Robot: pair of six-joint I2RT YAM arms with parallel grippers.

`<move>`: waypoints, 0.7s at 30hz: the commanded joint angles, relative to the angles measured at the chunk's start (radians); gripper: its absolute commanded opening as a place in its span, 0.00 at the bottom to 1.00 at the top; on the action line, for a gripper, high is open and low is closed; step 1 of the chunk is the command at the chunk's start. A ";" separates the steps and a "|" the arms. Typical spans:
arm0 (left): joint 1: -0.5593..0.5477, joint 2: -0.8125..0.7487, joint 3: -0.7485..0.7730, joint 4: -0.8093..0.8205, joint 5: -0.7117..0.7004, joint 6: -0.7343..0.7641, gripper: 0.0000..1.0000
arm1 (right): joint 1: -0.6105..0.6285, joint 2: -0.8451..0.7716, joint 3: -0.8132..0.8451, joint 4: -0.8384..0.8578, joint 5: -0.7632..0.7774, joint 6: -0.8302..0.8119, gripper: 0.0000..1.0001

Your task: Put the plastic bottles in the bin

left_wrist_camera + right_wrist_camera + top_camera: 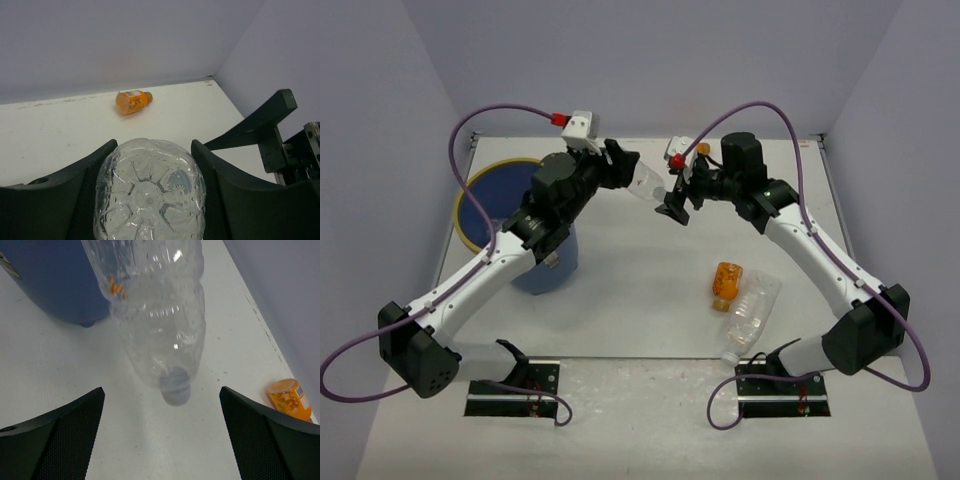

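Note:
My left gripper (pixel 628 168) is shut on a large plain clear bottle (pixel 647 180), held off the table to the right of the bin (pixel 470 205), a blue bucket with a yellow rim. The left wrist view shows the bottle's base (pixel 150 195) clamped between my fingers (pixel 95 165). My right gripper (pixel 675 205) is open just beyond the bottle's cap end. In the right wrist view the bottle (pixel 160 315) hangs cap-first between my spread fingers (pixel 75 415), not touching them. An orange bottle (pixel 726 282) and a clear bottle (pixel 752 312) lie on the table at the near right.
A second orange bottle (pixel 132 101) lies by the back wall; it also shows in the right wrist view (pixel 290 399). The bin's blue wall (pixel 50 280) stands close beside the held bottle. The two grippers are close together over the table's middle.

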 commanded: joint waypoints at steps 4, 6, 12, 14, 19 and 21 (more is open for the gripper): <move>0.001 -0.179 0.133 -0.105 -0.323 0.134 0.00 | -0.021 0.018 0.036 0.084 0.121 0.087 0.99; 0.001 -0.244 0.128 -0.144 -0.425 0.153 0.00 | -0.039 0.049 0.051 0.110 0.177 0.147 0.99; 0.001 -0.334 0.071 -0.224 -0.893 0.184 0.00 | -0.113 0.183 0.195 0.154 0.459 0.421 0.99; 0.001 -0.329 0.063 -0.252 -1.013 0.188 0.00 | -0.131 0.213 0.248 0.152 0.518 0.565 0.99; 0.000 -0.326 0.016 -0.414 -1.153 0.074 0.04 | -0.172 0.330 0.369 0.124 0.703 0.849 0.99; 0.003 -0.343 -0.016 -0.429 -1.127 0.027 0.10 | -0.177 0.396 0.433 0.102 0.719 0.941 0.99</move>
